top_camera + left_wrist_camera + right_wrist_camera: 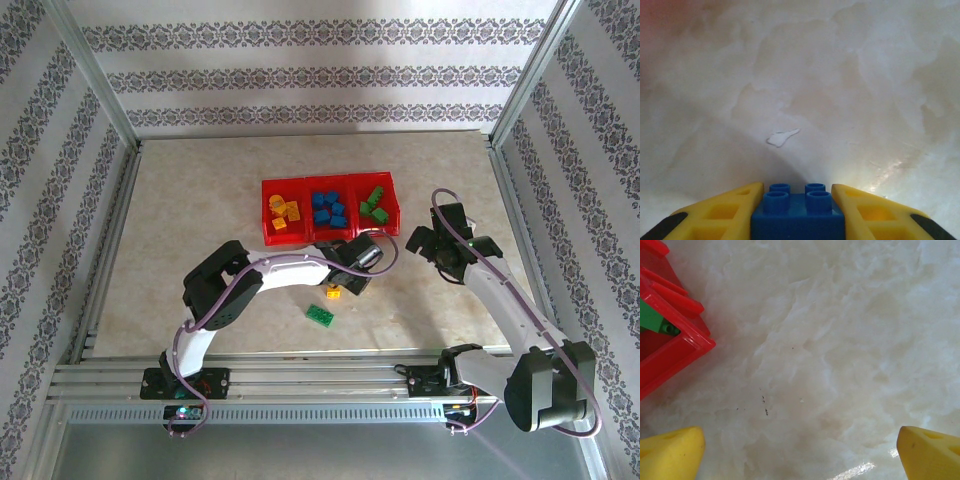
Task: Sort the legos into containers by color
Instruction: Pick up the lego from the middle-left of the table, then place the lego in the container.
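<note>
- The left gripper [797,189] is clenched on a blue brick [797,217]; in the left wrist view its two yellow fingers [730,210] press against the brick's sides, studs up, just above the pale marbled table [840,90]
- In the top view the left gripper [352,273] sits low over the table, just in front of the near wall of the red containers [300,238]
- The three joined containers hold sorted legos: yellow-orange bricks [285,212] in the left bin, blue bricks [328,208] in the middle one, green bricks [375,205] in the right one
- A yellow brick [332,292] lies loose on the table just beside the left gripper, and a green brick [321,314] lies near it, closer to the arm bases
- The right gripper [425,243] is released, its yellow fingers [670,455] spread wide with nothing between them, hovering to the right of the containers
- In the right wrist view a corner of the right bin [687,342] shows one green piece [652,320] inside
</note>
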